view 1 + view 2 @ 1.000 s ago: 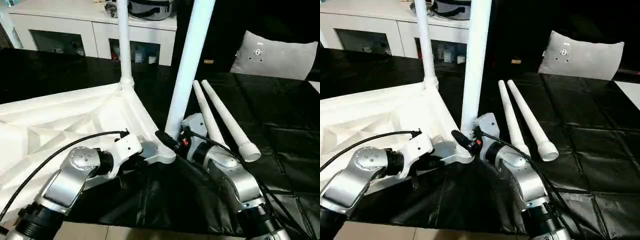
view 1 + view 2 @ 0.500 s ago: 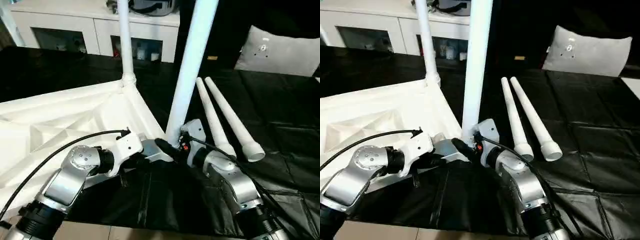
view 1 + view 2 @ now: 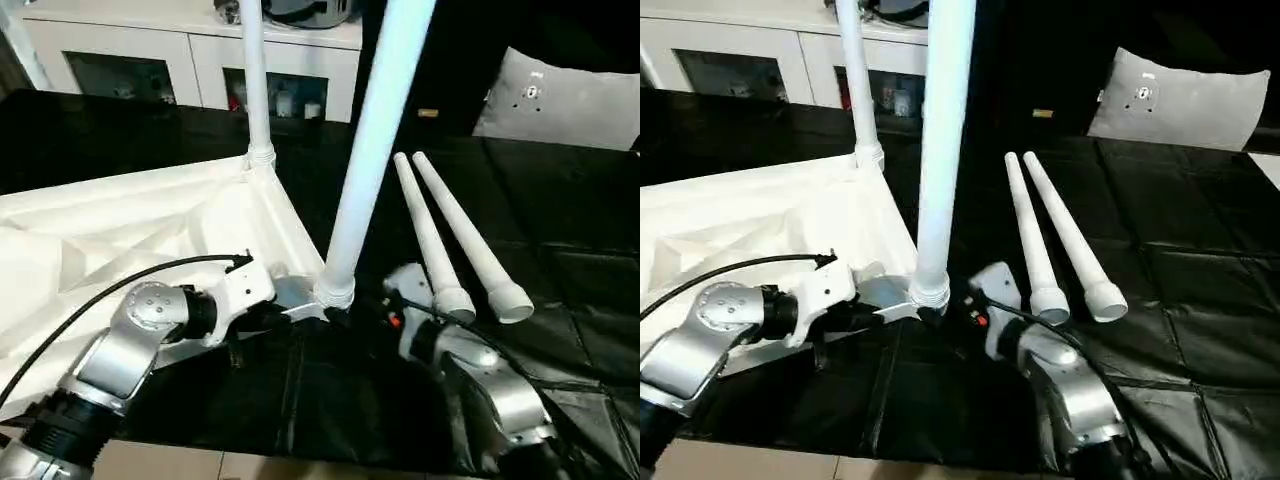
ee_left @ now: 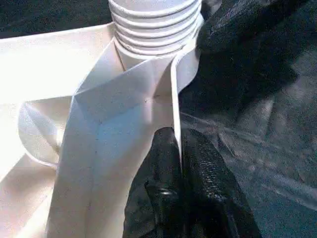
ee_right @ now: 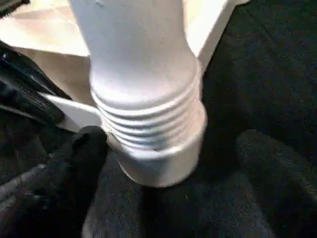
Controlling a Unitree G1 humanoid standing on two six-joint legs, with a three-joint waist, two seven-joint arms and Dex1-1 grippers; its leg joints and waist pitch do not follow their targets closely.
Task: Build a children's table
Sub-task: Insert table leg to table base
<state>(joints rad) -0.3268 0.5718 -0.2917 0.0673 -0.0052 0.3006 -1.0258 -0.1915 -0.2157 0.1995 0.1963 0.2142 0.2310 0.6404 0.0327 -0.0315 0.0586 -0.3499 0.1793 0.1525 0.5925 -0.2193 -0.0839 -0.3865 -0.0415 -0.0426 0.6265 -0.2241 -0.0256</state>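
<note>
The white tabletop lies upside down on the left. Two legs stand upright in its corner sockets, a far one and a near one. The near leg's threaded end sits in its socket. My left gripper is shut on the tabletop's thin rim just beside that socket. My right gripper is open, its black fingers standing apart on either side of the socket and off the leg. Two loose legs lie side by side to the right.
Black cloth covers the work table. A grey-white pillow-like bag lies at the back right. White cabinets stand behind. The table's front edge runs just below my forearms.
My right gripper has opened, let go of the near leg's base and drawn back a little. The leg stays upright in its socket. My left gripper keeps its hold.
</note>
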